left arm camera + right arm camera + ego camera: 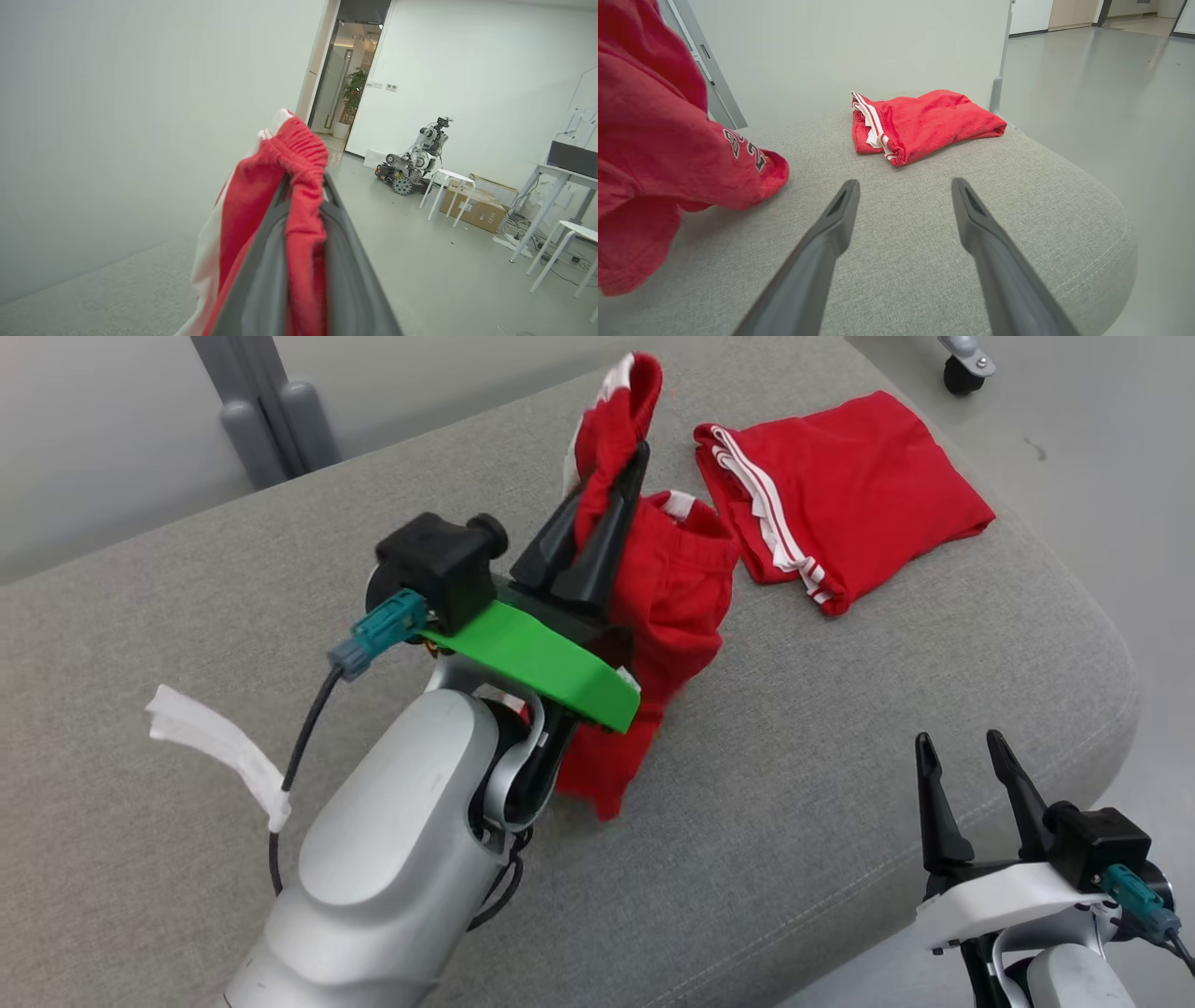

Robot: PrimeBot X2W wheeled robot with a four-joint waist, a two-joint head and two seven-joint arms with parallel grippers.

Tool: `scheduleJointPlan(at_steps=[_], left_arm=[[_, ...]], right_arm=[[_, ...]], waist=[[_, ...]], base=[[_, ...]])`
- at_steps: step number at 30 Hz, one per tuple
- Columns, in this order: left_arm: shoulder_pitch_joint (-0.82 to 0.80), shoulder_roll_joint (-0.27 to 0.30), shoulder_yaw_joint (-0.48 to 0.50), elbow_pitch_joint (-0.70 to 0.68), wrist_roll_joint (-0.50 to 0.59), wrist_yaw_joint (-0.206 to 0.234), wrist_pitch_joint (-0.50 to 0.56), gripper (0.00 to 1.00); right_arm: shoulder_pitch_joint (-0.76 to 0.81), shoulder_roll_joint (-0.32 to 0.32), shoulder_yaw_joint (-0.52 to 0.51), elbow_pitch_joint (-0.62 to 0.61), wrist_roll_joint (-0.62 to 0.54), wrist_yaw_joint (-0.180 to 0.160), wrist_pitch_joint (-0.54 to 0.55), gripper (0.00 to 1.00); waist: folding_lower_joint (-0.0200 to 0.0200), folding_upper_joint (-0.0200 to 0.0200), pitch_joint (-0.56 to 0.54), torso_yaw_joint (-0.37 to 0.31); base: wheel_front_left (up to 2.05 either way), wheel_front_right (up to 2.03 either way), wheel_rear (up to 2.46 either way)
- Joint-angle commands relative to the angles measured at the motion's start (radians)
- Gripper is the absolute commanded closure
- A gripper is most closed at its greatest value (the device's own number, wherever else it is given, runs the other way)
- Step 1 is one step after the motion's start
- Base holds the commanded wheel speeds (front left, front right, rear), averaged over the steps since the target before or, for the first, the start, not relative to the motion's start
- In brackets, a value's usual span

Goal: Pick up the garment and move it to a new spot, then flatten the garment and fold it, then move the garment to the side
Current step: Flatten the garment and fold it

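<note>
Grey cushion (pixel 840 784) is judged the set-down area. Red garment (pixel 677 607) is hung mid-cushion, lower end apparently resting on it, w/ waistband pinched by left gripper (pixel 639 462). It should be raised fully before transfer. Right gripper (pixel 962 739), spread & empty, is reserved for flattening.

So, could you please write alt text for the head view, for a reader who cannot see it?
The left gripper is shut on a red garment, holding it up over a grey cushion. A second red garment lies folded beyond it, and the right gripper hovers open at the lower right.
</note>
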Motion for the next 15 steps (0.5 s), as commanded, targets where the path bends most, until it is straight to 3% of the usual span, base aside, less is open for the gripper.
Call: scheduleJointPlan(at_steps=[1,6,15], left_arm=[[-0.009,0.005,0.006,-0.027,-0.02,0.023,-0.018,1.0],[0.094,0.007,0.033,-0.074,-0.081,0.044,-0.073,1.0],[0.383,0.09,0.159,0.021,-0.106,-0.021,-0.11,1.0]], right_arm=[[0.008,-0.001,-0.002,-0.002,-0.01,-0.002,0.0,0.0],[0.018,-0.001,-0.008,-0.002,-0.01,-0.002,0.0,0.0],[0.027,-0.001,-0.023,0.006,-0.02,-0.002,0.0,0.0]], waist=[[0.0,0.0,-0.01,0.013],[0.0,0.0,-0.011,0.037],[0.0,0.0,-0.011,0.112]], base=[[0.0,0.0,0.0],[0.0,0.0,0.0],[0.0,0.0,0.0]])
